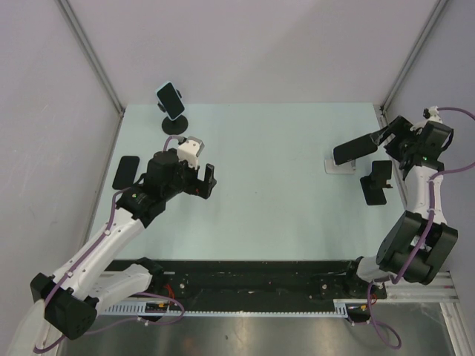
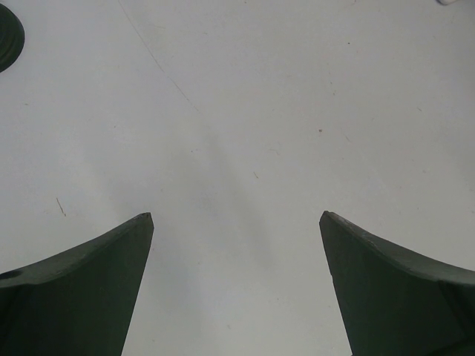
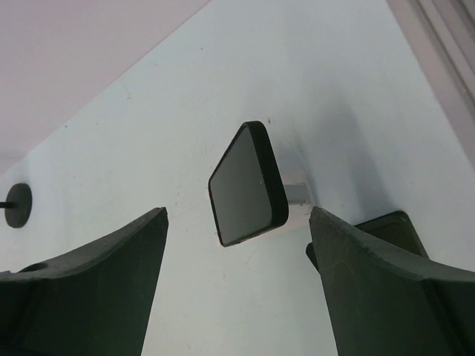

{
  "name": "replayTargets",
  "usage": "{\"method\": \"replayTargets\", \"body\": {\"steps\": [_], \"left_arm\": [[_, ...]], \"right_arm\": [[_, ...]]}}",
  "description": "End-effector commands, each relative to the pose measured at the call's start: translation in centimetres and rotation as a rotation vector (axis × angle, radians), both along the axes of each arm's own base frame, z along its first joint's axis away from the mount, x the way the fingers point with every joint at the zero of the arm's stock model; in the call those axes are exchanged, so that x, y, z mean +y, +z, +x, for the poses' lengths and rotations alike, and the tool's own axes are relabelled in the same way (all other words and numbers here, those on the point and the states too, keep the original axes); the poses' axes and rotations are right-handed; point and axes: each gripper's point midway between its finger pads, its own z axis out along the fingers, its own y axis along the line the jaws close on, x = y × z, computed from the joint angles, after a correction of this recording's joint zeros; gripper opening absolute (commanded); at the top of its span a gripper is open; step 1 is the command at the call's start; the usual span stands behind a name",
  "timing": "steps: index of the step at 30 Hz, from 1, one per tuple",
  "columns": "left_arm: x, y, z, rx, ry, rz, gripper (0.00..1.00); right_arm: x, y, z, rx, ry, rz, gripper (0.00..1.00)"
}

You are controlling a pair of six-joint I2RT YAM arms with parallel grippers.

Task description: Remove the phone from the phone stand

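Near right edge of counter (image 1: 282,148): phone (image 1: 355,150), tilted on white phone stand (image 1: 340,166). Just beside it: right gripper (image 3: 237,213), fingers spread wide, phone framed between them, not gripped. Left of counter's middle: left gripper (image 2: 236,216), fingers spread, nothing between them, above bare counter.

Top camera high, over whole table (image 1: 282,148) — wrist cameras close, low; right shares phone (image 3: 247,185).
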Motion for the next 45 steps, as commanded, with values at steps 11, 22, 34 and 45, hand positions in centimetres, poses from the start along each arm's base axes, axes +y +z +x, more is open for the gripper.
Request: {"method": "replayTargets", "body": {"steps": [11, 22, 34, 45], "left_arm": [[-0.9, 0.8, -0.1, -0.042, -0.064, -0.005, 1.0], [-1.0, 0.6, 0.0, -0.034, -0.066, -0.003, 1.0], [-0.9, 0.5, 0.1, -0.045, -0.076, 0.017, 1.0], [-1.7, 0.7, -0.2, -0.054, -0.122, -0.004, 1.0]], "right_arm": [[0.4, -4.2, 2.5, -0.023, 0.046, 0.109, 0.73], [1.7, -5.4, 2.7, -0.044, 0.109, 0.159, 0.38], [2.0, -2.7, 1.9, -0.113, 0.112, 0.138, 0.0], [5.5, 5.0, -0.8, -0.265, 0.171, 0.11, 0.0]]}}
